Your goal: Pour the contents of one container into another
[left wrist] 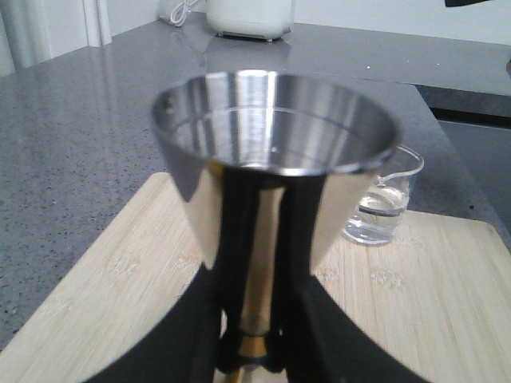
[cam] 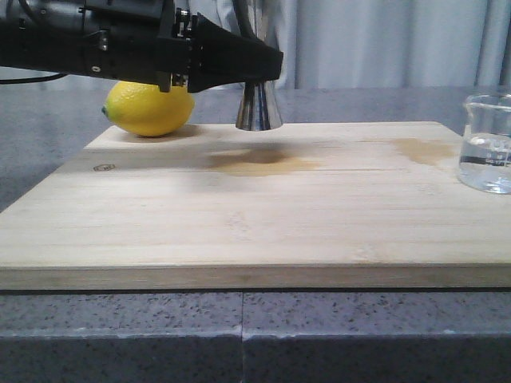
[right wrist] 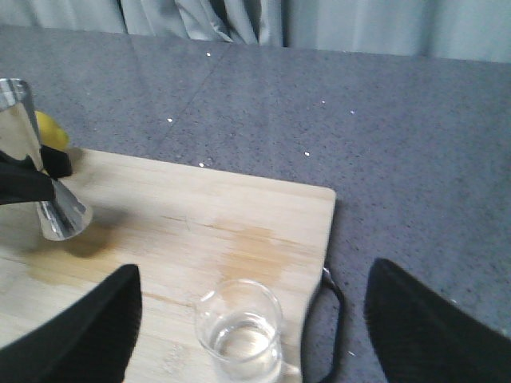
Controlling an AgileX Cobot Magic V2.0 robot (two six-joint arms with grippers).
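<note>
A shiny steel jigger (cam: pixel 259 105) hangs upright in the air above the back of the wooden board (cam: pixel 255 207), and my left gripper (cam: pixel 259 68) is shut on its waist. From the left wrist its upper cup (left wrist: pixel 275 128) fills the view, with the fingers (left wrist: pixel 235 239) clamped on either side below. A glass beaker (cam: pixel 486 144) holding clear liquid stands at the board's right edge. My right gripper (right wrist: pixel 251 319) hovers above that beaker (right wrist: pixel 239 331), open, with the glass between and below its fingers, untouched. The jigger (right wrist: pixel 48 191) also shows in the right wrist view.
A yellow lemon (cam: pixel 149 108) lies at the board's back left corner, right behind my left arm. Damp stains (cam: pixel 263 162) mark the board's middle and back right. The board lies on a grey speckled counter (cam: pixel 120 335). A white appliance (left wrist: pixel 249 17) stands far off.
</note>
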